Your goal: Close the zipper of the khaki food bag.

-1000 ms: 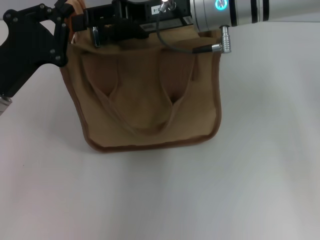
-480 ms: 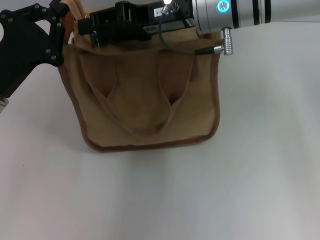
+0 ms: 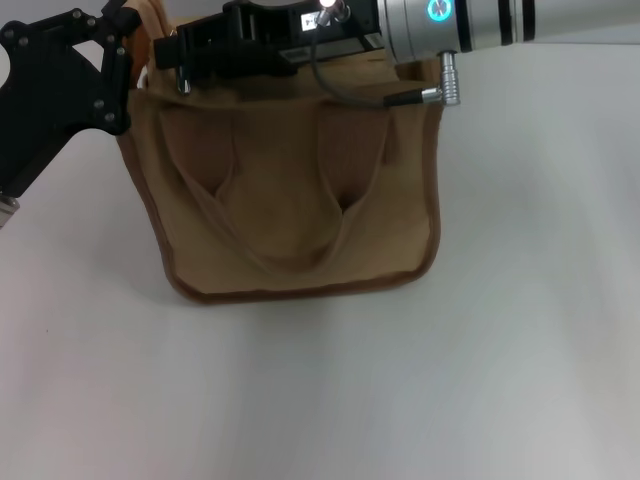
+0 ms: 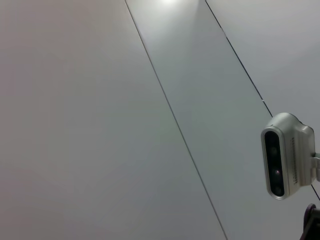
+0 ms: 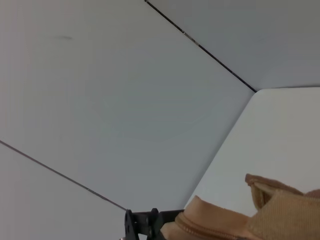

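Observation:
The khaki food bag (image 3: 290,200) stands on the white table with its front face and one looped handle (image 3: 290,255) toward me. My left gripper (image 3: 122,28) is at the bag's top left corner, shut on the fabric there. It also shows in the right wrist view (image 5: 145,225), touching the bag's end (image 5: 280,210). My right gripper (image 3: 200,45) reaches leftward across the bag's top and covers it. A short stretch of the zipper (image 5: 210,231) shows in the right wrist view. The silver pull tab shows beside my right gripper's left end.
The white table (image 3: 480,380) spreads in front of and to the right of the bag. The right arm's silver forearm (image 3: 470,20) and its cable plug (image 3: 450,80) hang over the bag's top right corner. The left wrist view shows only wall panels and a grey camera (image 4: 285,155).
My right gripper has slid a little to the left along the bag's top. My left gripper has barely moved. The bag has stayed in place.

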{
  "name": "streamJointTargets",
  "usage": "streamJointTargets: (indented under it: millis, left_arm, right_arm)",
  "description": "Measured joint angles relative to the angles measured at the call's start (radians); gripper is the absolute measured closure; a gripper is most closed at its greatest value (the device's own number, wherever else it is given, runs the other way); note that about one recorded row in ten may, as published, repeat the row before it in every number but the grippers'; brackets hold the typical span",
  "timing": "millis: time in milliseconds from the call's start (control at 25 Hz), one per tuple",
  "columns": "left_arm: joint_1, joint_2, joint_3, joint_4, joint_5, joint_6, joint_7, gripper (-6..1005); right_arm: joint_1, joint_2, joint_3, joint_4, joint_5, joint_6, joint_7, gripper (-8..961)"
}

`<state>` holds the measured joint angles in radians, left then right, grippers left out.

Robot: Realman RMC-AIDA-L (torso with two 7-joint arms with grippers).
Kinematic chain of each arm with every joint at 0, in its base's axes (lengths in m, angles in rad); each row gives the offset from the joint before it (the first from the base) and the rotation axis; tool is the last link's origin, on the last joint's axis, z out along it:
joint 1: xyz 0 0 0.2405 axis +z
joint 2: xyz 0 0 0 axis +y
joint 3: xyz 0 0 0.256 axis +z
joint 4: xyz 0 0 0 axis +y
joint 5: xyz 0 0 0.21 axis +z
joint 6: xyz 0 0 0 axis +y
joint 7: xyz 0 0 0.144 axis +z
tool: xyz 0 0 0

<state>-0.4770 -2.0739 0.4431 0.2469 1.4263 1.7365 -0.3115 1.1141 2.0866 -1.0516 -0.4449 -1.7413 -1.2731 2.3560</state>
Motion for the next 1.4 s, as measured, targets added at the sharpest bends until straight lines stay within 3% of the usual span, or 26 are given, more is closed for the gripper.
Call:
streamJointTargets:
  millis: [240,480,600,880,1400]
  left_arm:
    - [0.000,0.000,0.000,0.000,0.001,0.004,-0.001,994]
    - [0.000,0.000,0.000,-0.004,0.001,0.006,-0.001,994]
    - [0.000,0.000,-0.001,-0.012,0.001,0.007,0.003,994]
    - [0.006,0.000,-0.023,-0.015,0.002,-0.004,0.003,994]
    - [0.026,0.002,-0.086,-0.039,0.002,-0.091,0.003,994]
  right_arm:
    - [0.002,0.002,-0.017,0.003,0.001,0.019,0.000,542]
    - [0.002,0.003,-0.028,0.002,0.001,0.027,-0.011,716]
    - [0.002,0.003,-0.028,0.001,0.001,0.028,-0.032,871]
    - [-0.025,0.003,-0.027,-0.015,0.005,0.020,-0.081,925]
    - [-0.194,-0.001,-0.026,-0.158,0.018,-0.012,-0.106,936]
